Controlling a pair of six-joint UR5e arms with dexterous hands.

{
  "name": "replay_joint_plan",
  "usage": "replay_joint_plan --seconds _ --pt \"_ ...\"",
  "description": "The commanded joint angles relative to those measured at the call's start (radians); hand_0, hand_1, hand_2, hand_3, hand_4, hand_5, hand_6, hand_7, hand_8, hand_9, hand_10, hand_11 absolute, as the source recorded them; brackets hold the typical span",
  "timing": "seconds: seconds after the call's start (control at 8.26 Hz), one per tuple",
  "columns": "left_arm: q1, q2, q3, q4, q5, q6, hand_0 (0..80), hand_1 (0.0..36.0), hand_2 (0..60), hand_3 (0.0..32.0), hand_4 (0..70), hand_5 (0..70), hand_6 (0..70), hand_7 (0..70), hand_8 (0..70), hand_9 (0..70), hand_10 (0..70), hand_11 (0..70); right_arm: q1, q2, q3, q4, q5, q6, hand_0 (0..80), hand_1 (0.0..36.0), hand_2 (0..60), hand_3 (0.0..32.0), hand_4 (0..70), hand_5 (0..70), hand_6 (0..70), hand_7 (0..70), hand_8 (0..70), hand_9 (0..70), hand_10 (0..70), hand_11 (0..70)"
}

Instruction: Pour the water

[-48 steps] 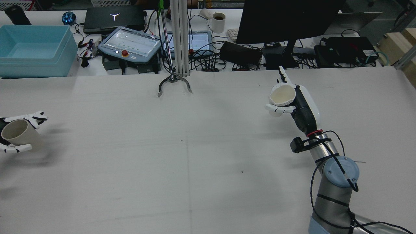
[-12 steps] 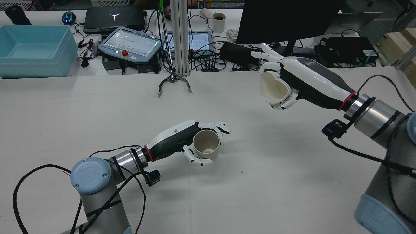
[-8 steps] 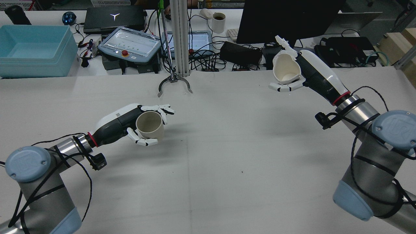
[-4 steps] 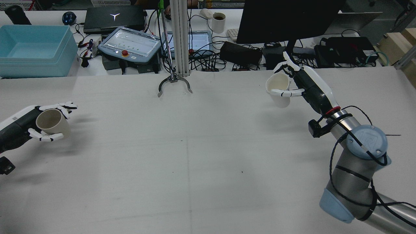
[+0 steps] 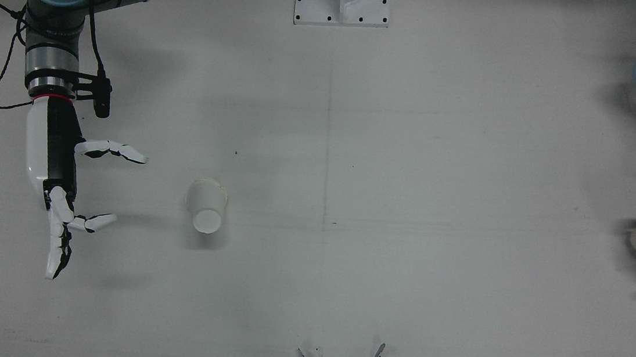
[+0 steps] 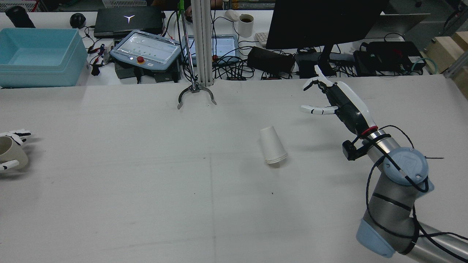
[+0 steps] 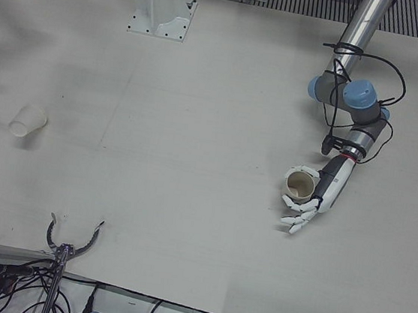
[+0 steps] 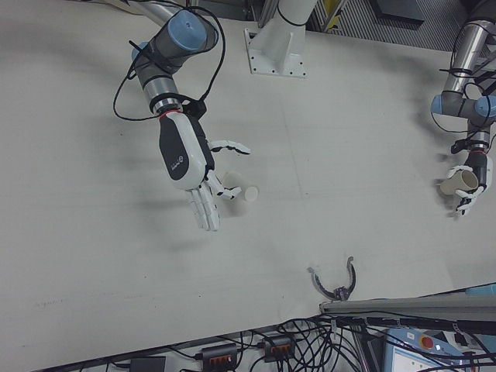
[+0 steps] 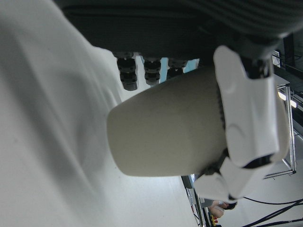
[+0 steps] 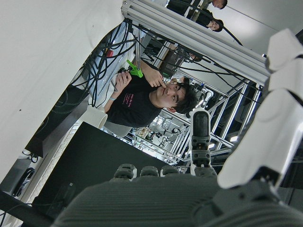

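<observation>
From here the pour cannot go ahead, I'd judge, because the white cup (image 6: 272,145) lies tipped on the table (image 6: 146,204) and could roll further if the right hand (image 6: 331,102) nudges it while reaching to regrasp. That cup sits just right of centre in the rear view, below and to the left of the right hand, which hovers empty with fingers spread wide. The left hand (image 6: 9,151), at the far left edge of that view, is wrapped around the beige cup (image 7: 299,185), well apart from the other.

Overhead, rear, 2 front-corner, 2 hand cams.
</observation>
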Motion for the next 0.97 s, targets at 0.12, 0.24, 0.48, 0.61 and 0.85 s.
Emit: replay_joint_plan --seconds 0.12,0.24,0.48,0.61,0.85 --pt "-0.024 0.023 0.044 -0.035 -0.002 0.001 53.2 36.0 60.0 0.0 39.1 70.0 17.2 25.5 7.5 12.4 9.2 15.4 -0.021 -0.001 -0.003 0.0 0.015 0.001 42.5 12.4 21.5 0.0 13.5 47.4 0.6 0.0 0.0 0.0 2.6 4.6" --pt "-0.026 0.025 0.097 -0.072 -0.003 0.001 52.8 36.0 60.0 0.0 38.0 70.0 16.7 24.7 7.4 12.2 9.3 15.5 -0.023 -0.001 -0.005 0.0 0.015 0.0 42.2 12.2 21.8 0.0 14.0 47.4 0.6 0.0 0.0 0.0 2.6 4.6" --pt "-0.024 0.046 0.109 -0.1 -0.003 0.008 52.4 36.0 60.0 0.0 37.1 70.0 16.2 24.0 7.1 11.8 9.0 15.2 -0.026 -0.001 -0.004 0.0 0.015 0.0 42.2 12.3 21.7 0.0 13.6 46.5 0.7 0.0 0.0 0.0 2.8 4.8" --pt "-0.026 0.048 0.107 -0.105 -0.003 0.006 52.4 36.0 60.0 0.0 36.6 70.0 15.9 23.6 7.0 11.6 9.0 15.1 -0.026 -0.001 -0.004 0.0 0.015 0.001 42.3 12.2 21.1 0.0 13.0 46.2 0.6 0.0 0.0 0.0 2.8 4.9" --pt "-0.024 0.06 0.1 -0.118 -0.002 0.011 55.3 32.5 52.6 0.0 30.4 43.3 10.3 12.4 1.6 1.9 7.2 12.5 -0.029 -0.001 -0.004 0.0 0.015 0.001 42.6 12.2 19.9 0.0 11.1 45.9 0.3 0.0 0.0 0.0 2.7 4.8"
